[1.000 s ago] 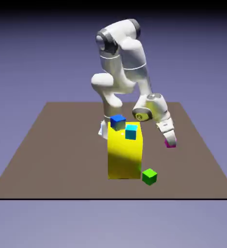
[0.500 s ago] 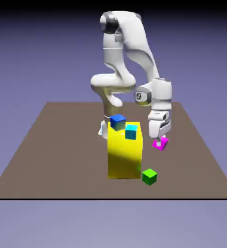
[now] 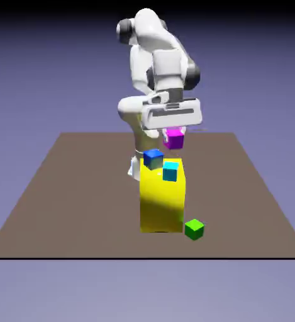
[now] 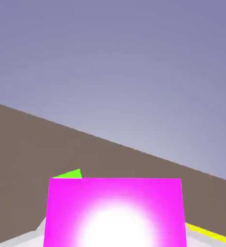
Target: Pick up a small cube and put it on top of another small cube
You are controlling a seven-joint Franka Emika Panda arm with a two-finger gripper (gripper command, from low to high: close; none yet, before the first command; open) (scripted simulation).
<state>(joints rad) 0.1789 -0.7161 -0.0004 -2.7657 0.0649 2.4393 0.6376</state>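
A small magenta cube (image 3: 173,139) hangs in the air, with my gripper (image 3: 173,133) shut on it, above and a little to the exterior view's right of the cyan cube (image 3: 170,171). The cyan cube and a blue cube (image 3: 153,158) rest on top of a tall yellow block (image 3: 162,198). In the hand view the magenta cube (image 4: 115,212) fills the bottom middle and hides my fingertips; a sliver of green (image 4: 71,174) and a yellow edge (image 4: 208,233) peek from behind it.
A green cube (image 3: 194,229) lies on the brown table (image 3: 61,195) just at the exterior view's right of the yellow block's near foot. The arm's base stands behind the block.
The gripper has lifted the magenta cube from table level at the exterior view's right, carrying it up and leftward over the yellow block. The hand has turned level.
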